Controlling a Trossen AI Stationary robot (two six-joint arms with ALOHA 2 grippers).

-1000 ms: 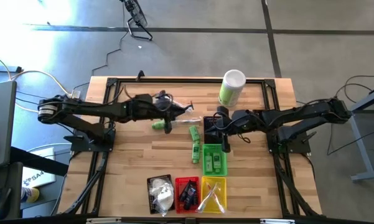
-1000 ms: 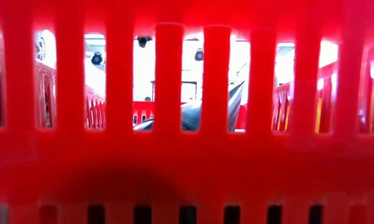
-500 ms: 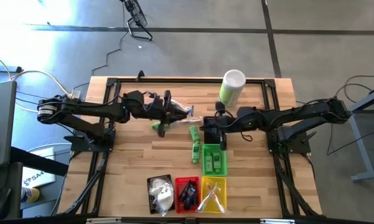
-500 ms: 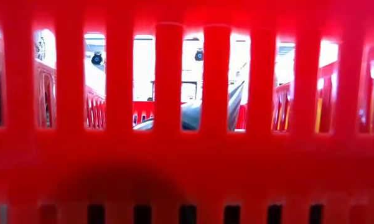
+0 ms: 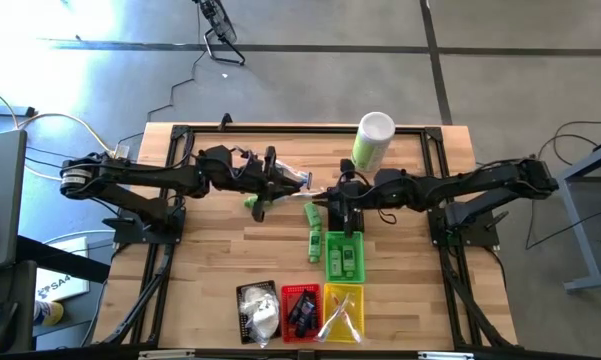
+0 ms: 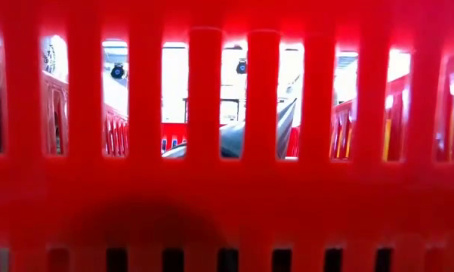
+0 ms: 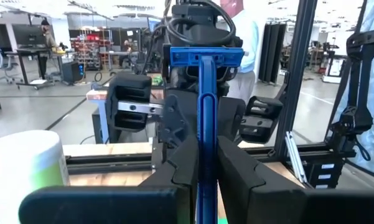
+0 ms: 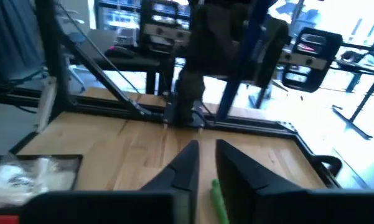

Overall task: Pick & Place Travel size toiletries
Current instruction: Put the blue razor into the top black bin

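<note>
Left gripper [image 7: 199, 168] is clamped on a blue razor [image 7: 202, 93], handle upright between the fingers, head outward, held above mid-worktop [image 5: 210, 250]. Right gripper [image 5: 327, 203] meets it at centre, facing the left arm; its fingers [image 8: 188, 163] stand nearly together with a narrow gap, and nothing shows between them. The razor lies directly ahead of the right fingers, its long axis crossing their line, so a hand-over looks likely. Loose green bottles [image 5: 312, 232] lie just near of both grippers. The green basket [image 5: 344, 256] sits near of the right gripper; the black, red and yellow baskets line the near edge. The canister [image 5: 371, 140] stands far-right, clear.
</note>
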